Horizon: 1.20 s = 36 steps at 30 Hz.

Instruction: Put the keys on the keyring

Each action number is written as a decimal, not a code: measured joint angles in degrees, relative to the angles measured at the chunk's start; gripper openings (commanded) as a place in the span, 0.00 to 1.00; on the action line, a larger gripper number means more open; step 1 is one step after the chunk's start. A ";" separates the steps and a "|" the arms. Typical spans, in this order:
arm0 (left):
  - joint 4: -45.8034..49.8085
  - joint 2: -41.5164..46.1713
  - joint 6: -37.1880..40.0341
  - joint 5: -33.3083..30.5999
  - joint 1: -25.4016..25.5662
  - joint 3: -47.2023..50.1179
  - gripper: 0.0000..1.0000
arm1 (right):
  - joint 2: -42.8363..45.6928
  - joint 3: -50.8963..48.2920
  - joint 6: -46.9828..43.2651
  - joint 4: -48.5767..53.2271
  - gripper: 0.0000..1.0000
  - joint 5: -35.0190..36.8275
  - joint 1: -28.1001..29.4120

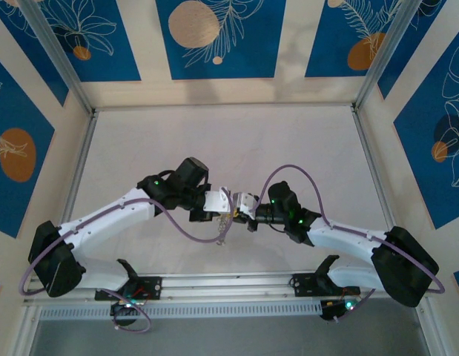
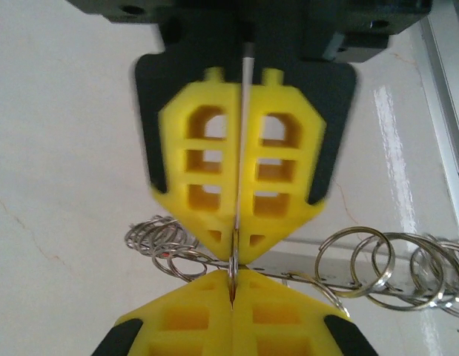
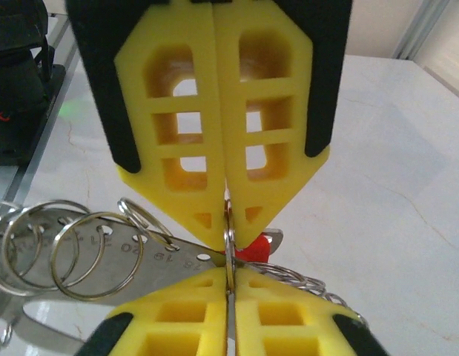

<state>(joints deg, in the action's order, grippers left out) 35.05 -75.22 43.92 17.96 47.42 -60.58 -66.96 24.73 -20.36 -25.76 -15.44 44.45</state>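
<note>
Yellow-fingered left gripper [image 2: 233, 288] and right gripper [image 2: 235, 248] meet tip to tip above the white table [image 1: 303, 148], both clamped shut on one thin silver wire keyring [image 2: 233, 268], a small red-tagged key [image 3: 260, 247] just beside it; threading looks underway, and next the ring's coil likely needs prying apart.

My fingers [image 3: 131, 96] are matt yellow plastic; the rings [image 3: 54, 254] and stamped strip [image 3: 166, 256], shiny bare metal; the tabletop [image 3: 407, 193], smooth, faintly glossy.
</note>
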 measured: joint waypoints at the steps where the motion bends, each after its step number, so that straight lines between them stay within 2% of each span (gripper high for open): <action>1: 0.00 0.00 -0.07 0.00 0.02 0.00 0.06 | 0.00 -0.11 0.39 -0.11 0.00 -0.02 0.07; 3: 0.04 0.04 -0.24 0.17 0.00 0.00 0.13 | 0.00 -0.17 0.63 -0.39 0.00 -0.04 0.09; 8: -2.97 1.73 -2.21 2.25 -0.46 1.40 0.16 | 0.79 -3.72 2.91 -7.32 0.00 -1.07 -0.33; 15: -6.93 3.91 -4.07 6.69 -2.49 3.45 0.16 | 1.92 -8.31 7.37 -16.81 0.00 -1.70 -1.27; 24: -9.75 3.78 -4.61 9.99 -3.04 3.52 0.18 | 3.54 -9.18 9.99 -21.24 0.00 -2.19 -1.75; 30: -10.10 3.43 -4.61 10.62 -3.13 3.54 0.00 | 3.56 -9.16 10.32 -21.27 0.00 -2.32 -2.32; 31: -9.97 3.41 -4.66 10.54 -3.15 3.54 0.00 | 3.78 -9.14 10.25 -20.81 0.00 -2.27 -2.29; 34: -7.76 2.54 -3.74 10.10 -2.99 2.23 0.00 | 4.70 -8.83 9.51 -18.08 0.15 -1.84 -2.14; 36: -5.57 1.66 -2.80 8.68 -2.80 0.63 0.00 | 5.03 -8.26 8.59 -16.50 0.20 -1.16 -2.12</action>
<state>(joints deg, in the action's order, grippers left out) 29.47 -73.56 41.12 26.63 44.62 -59.94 -61.93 16.47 -11.77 -42.26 -16.60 42.33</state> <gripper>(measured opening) 0.038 0.162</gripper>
